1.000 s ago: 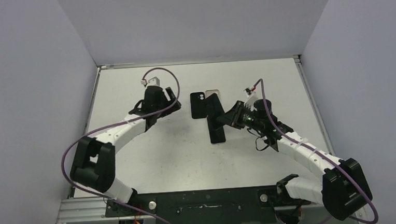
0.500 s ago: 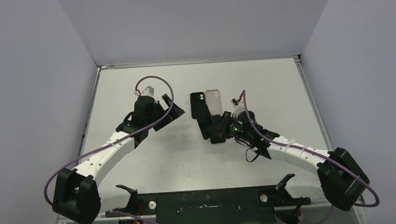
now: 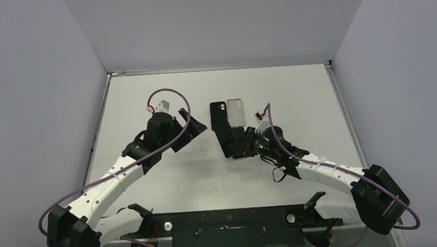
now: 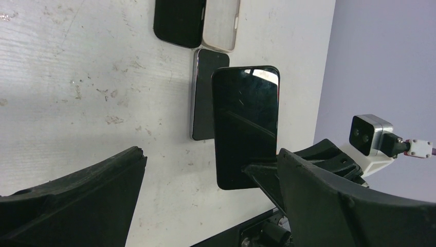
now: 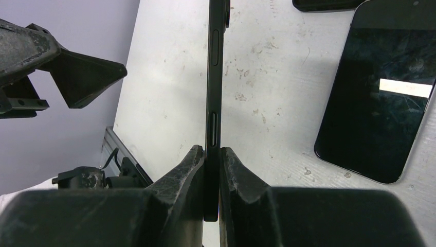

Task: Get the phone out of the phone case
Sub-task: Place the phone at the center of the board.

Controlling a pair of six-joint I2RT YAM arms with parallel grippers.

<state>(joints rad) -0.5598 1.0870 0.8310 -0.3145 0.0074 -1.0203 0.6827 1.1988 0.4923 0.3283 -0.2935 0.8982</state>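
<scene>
My right gripper (image 3: 236, 147) (image 5: 212, 150) is shut on the lower end of a black phone (image 3: 225, 135) (image 5: 213, 77) and holds it on edge above the table. In the right wrist view the phone is edge-on, with side buttons showing. In the left wrist view its dark screen (image 4: 247, 126) faces my left gripper. I cannot tell whether a case is on it. My left gripper (image 3: 192, 123) (image 4: 210, 154) is open and empty, to the left of the held phone and apart from it.
A second dark phone (image 4: 203, 95) (image 5: 385, 98) lies flat on the white table (image 3: 151, 179) beside the held one. Behind it lie a black phone or case with camera lenses (image 3: 218, 113) (image 4: 177, 20) and a pale clear case (image 3: 236, 111) (image 4: 221, 23). Grey walls surround the table.
My right gripper has carried the black phone left and toward the near edge, uncovering the pale case. My left gripper has moved right and nearer, toward the phone, still open.
</scene>
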